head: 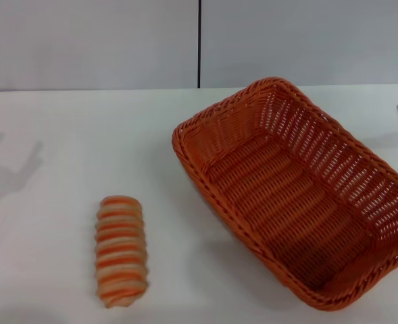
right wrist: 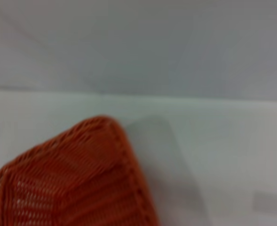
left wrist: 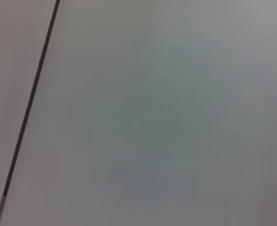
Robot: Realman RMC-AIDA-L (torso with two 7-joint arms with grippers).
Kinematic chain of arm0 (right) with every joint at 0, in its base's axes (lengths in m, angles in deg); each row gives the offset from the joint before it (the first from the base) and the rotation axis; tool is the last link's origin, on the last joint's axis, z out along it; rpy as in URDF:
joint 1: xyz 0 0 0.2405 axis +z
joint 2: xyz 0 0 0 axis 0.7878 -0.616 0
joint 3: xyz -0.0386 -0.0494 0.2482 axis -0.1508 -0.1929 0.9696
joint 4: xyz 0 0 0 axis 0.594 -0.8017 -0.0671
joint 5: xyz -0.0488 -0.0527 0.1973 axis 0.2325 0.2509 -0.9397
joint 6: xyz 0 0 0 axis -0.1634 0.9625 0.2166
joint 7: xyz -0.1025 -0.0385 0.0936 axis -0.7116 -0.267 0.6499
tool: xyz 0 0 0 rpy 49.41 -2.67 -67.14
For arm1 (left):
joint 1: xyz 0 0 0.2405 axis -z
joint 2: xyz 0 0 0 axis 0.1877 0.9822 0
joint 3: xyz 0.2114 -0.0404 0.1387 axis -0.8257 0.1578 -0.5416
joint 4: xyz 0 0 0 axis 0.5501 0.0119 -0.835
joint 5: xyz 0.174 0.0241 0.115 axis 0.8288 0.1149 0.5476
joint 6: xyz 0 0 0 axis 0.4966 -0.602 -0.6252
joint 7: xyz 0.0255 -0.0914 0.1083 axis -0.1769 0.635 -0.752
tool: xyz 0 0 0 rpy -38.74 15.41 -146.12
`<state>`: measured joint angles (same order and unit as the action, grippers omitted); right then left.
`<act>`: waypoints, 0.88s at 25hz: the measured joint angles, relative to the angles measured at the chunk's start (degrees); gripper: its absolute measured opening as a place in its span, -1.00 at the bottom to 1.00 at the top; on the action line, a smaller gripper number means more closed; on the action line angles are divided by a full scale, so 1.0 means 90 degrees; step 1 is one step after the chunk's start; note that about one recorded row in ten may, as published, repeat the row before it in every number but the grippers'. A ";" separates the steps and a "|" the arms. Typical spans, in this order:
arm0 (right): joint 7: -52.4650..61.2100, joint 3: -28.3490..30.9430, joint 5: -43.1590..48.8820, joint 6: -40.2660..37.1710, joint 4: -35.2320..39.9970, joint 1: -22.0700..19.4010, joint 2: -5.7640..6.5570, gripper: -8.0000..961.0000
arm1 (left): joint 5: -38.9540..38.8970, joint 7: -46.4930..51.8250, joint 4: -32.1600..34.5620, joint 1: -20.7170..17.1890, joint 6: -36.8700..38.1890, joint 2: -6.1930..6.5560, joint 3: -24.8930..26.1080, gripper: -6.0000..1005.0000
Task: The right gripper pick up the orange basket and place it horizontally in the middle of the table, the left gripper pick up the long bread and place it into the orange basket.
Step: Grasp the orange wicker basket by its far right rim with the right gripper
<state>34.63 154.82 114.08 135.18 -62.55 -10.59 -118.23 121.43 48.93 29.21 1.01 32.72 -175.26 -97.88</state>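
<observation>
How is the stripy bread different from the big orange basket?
The bread is small and solid; the basket is far bigger, hollow and empty. The bread has orange and tan stripes; the basket is plain orange wicker. The bread lies near the table's front left; the basket sits slanted on the right. Both are orangey and rest on the table.

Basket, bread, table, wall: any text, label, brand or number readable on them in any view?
None. The orange basket is bare wicker, the long bread shows only stripes, and the table and the wall behind it are plain. Neither wrist view shows any writing.
</observation>
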 joint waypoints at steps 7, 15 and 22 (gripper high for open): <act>-0.0011 -0.0797 0.0009 -0.0612 0.0816 0.0369 -0.0072 0.45 | -0.0004 0.0003 0.0000 -0.0003 0.0001 0.0002 0.0016 0.65; -0.0359 -0.1408 -0.0058 -0.1402 0.1091 0.0460 -0.0410 0.43 | -0.0004 0.0062 0.0046 -0.0002 0.0043 0.0002 0.0095 0.65; -0.0608 -0.1442 -0.0119 -0.1684 0.1145 0.0508 -0.0708 0.42 | -0.0003 0.0070 0.0058 -0.0016 0.0079 0.0009 0.0096 0.65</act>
<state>29.15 141.84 113.01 120.02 -52.24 -6.01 -124.60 121.40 49.56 29.74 0.87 33.43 -175.18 -97.01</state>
